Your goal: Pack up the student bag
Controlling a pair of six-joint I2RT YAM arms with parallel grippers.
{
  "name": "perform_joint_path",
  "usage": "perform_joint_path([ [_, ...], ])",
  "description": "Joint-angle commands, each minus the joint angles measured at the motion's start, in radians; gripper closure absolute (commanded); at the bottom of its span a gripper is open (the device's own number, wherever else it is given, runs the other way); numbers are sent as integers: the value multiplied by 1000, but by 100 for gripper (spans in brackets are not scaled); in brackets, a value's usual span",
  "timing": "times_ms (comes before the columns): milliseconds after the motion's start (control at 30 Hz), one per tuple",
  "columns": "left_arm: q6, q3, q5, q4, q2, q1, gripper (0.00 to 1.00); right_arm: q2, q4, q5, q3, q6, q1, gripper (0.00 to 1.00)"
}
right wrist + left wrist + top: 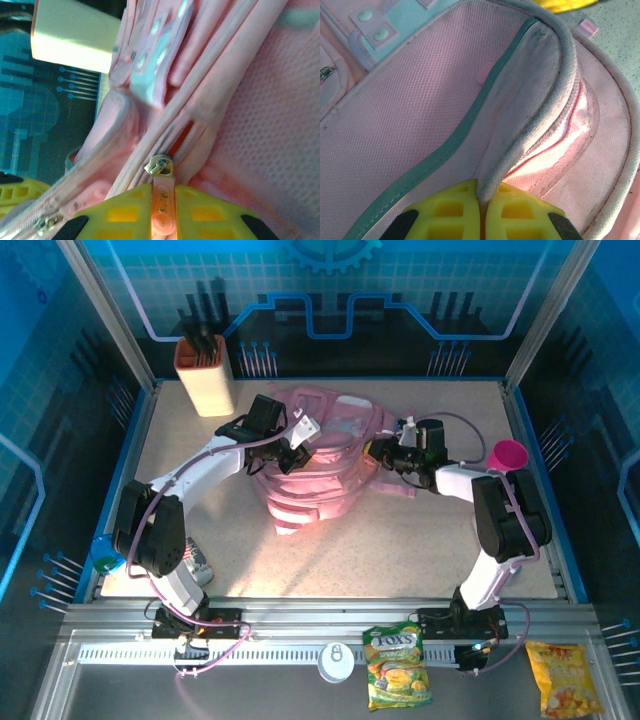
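At centre frame in the top view, the student bag [322, 495] lay flat on the desk [400, 560], between the 2 arms.

- Left claw [481, 200]: jaws fully closed, pinching the bag's piped rim [565, 65] where the flap curls over. Judged purpose: to anchor that side and keep the opening taut.
- Right claw [162, 210]: jaws pressed together on the pink zip pull [162, 190], its metal slider sitting just above the fingertips on the track. Judged purpose: to draw the zip along while the other side was braced.
- 2 claws gripped opposite sides of the bag, likely so the soft fabric would not drag across the desk.
- Snack packet [397, 668] lay at the lower edge of the frame, off the desk, well apart from the bag. Cream holder [205, 380] stood upper left.
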Motion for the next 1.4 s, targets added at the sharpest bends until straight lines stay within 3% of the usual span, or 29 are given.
perform_joint_path([
  [0, -64, 34, 28, 67, -14, 13, 95, -55, -1, -57, -47, 29, 75, 83],
  [233, -108, 42, 32, 98, 12, 7, 94, -137, 10, -25, -132, 52, 161, 83],
  [400, -102, 60, 14, 91, 50, -15, 94, -202, -76, 32, -161, -19, 202, 81],
  [600, -66, 66, 16, 65, 45, -21, 95, -244, -376, 239, -73, -268, 175, 68],
  [733, -65, 69, 53, 57, 39, -22, 94, -206, -463, 289, 0, -403, 176, 63],
  [967, -68, 83, 66, 51, 39, -22, 93, -161, -442, 320, 54, -480, 182, 62],
  [1367, -59, 87, 98, 34, 37, -22, 93, -100, -213, 199, 46, -427, 186, 68],
])
